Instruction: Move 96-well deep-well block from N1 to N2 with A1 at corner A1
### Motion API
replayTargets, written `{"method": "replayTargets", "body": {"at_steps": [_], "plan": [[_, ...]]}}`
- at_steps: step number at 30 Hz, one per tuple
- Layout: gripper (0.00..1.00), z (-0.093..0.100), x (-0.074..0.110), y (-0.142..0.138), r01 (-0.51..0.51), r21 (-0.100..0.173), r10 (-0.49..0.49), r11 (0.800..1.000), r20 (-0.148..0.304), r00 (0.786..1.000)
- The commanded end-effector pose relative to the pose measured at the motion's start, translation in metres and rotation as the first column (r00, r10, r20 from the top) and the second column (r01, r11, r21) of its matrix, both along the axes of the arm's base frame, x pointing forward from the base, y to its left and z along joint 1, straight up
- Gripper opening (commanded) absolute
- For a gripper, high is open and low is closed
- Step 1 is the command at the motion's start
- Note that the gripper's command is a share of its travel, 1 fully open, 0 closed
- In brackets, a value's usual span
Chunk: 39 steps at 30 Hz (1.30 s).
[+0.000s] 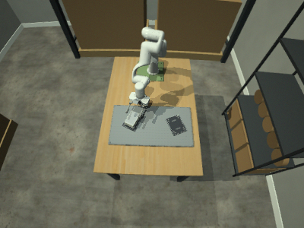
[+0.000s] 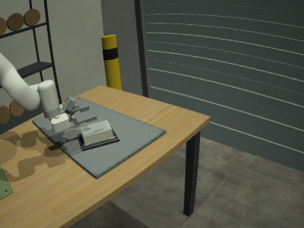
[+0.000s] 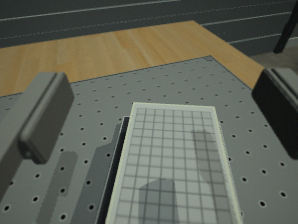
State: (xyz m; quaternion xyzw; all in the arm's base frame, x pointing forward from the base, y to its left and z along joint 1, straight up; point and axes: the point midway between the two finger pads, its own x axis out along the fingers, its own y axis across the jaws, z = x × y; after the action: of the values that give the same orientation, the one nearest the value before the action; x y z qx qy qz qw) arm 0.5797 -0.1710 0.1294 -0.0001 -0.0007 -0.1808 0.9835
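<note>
The pale deep-well block (image 1: 132, 118) (image 2: 98, 131) (image 3: 172, 150) sits on nest N2 (image 1: 129, 128) (image 2: 101, 145), the right-hand nest seen from the arm's base. It looks level inside the dark rim, but exact seating cannot be told. Its cut-off corner and the A1 mark cannot be made out; the near end is outside the wrist view. Nest N1 (image 1: 176, 125) is empty and is mostly hidden behind the gripper in the exterior view. My gripper (image 1: 137, 108) (image 2: 78, 131) (image 3: 167, 117) is open, above and on the base side of the block, with fingers wide of both long sides, not touching it.
Both nests are on a grey perforated board (image 1: 152, 140) (image 2: 144, 134) (image 3: 90, 92) on the wooden table (image 1: 152, 161) (image 2: 178, 108) (image 3: 125, 47). The arm stands on a green plate (image 1: 160, 77) at the table's back. A shelf rack (image 1: 285, 93) stands beside the table.
</note>
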Motion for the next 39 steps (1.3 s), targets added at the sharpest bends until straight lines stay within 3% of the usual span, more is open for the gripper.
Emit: {"method": "replayTargets", "body": {"at_steps": [1, 6, 39], "plan": [[0.37, 0.019, -0.004, 0.015, -0.158, -0.001, 0.158, 0.987, 0.002, 0.987], [0.37, 0.037, -0.010, 0.031, -0.317, -0.002, 0.317, 0.948, 0.002, 0.948], [0.37, 0.142, -0.042, 0.126, -0.317, -0.001, 0.317, 0.948, 0.002, 0.948]]}}
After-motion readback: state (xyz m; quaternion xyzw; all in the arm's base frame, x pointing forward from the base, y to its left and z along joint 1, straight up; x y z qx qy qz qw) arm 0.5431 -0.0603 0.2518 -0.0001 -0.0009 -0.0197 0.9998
